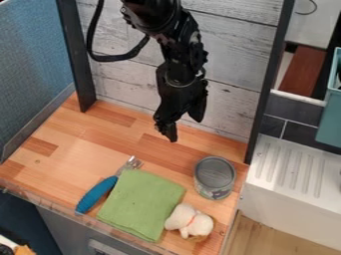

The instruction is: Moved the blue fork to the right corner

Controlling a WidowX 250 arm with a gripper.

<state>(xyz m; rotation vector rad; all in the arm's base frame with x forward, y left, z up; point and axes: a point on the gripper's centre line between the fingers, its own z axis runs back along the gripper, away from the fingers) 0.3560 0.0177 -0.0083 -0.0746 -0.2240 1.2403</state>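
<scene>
**Blue fork lies along the green cloth, lower left of centre**

We see a wooden table running from the left edge to right of centre, with a pale plank wall behind it. A blue partition rises at the upper left, and a white drainboard sits at the right. From the top edge we find the black arm hanging down, its gripper above the table near the middle of the frame. We can make out its two fingers closed together.

Below centre, we have the green cloth lying flat. Up and to its right, the metal can stands upright. The blue fork lies at a slant along the cloth's left side, handle toward the lower left, tines toward the upper right. At the cloth's lower right edge, we spot a small white stuffed animal with a red band.
</scene>
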